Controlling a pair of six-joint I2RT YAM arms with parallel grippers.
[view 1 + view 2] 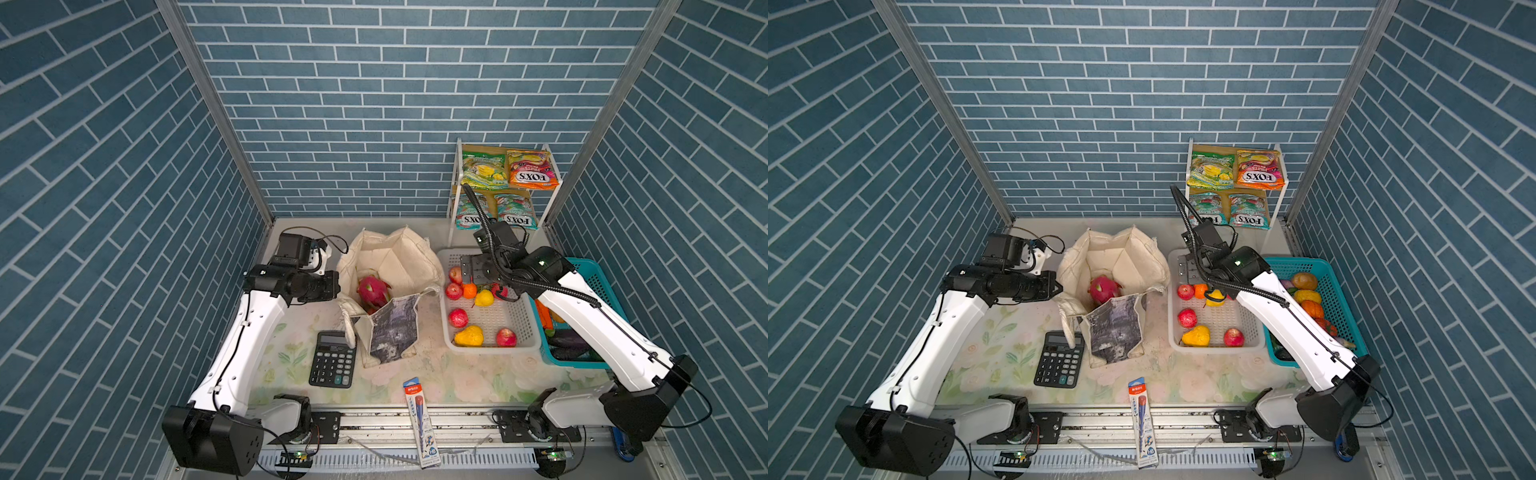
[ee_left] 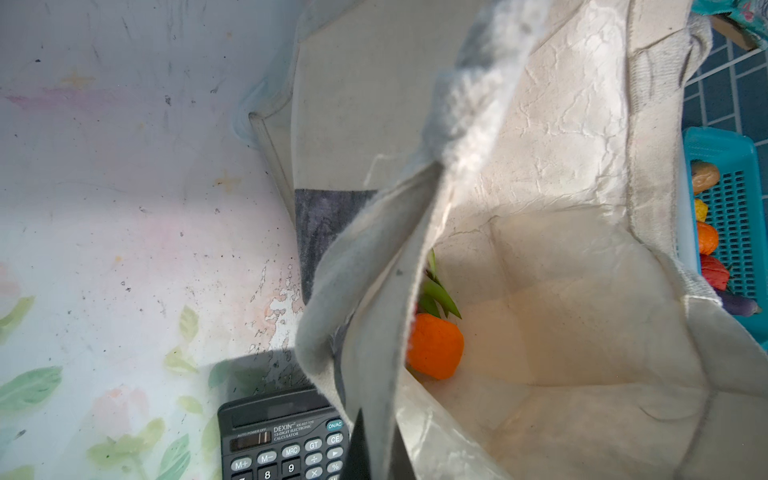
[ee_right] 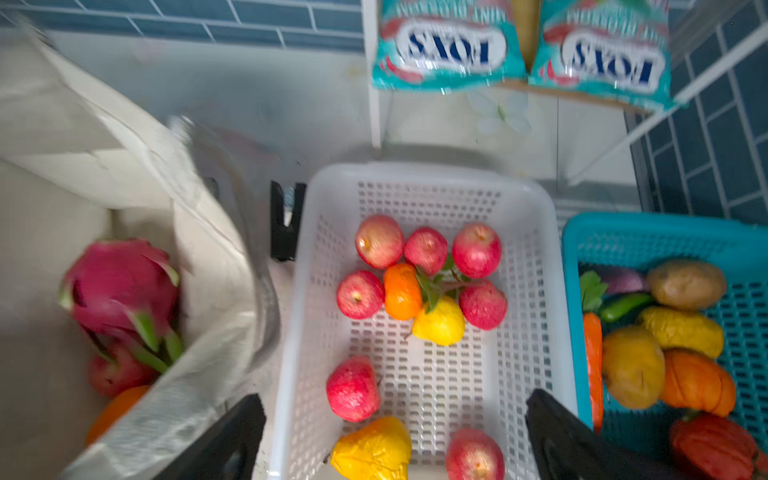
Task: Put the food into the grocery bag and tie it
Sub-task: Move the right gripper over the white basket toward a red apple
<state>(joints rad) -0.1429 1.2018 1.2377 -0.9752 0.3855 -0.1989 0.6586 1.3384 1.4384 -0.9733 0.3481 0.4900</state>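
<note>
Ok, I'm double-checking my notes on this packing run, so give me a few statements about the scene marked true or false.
1. The dragon fruit lies inside the grocery bag. True.
2. The right gripper is shut. False: it hangs open over the white basket, holding nothing.
3. The calculator lies on the table beside the bag. True.
4. The candy packets are in the bag. False: four lie on the rack.
5. The teal basket is empty. False: it holds vegetables.
6. The left gripper is shut on the bag's fabric. True.
</note>
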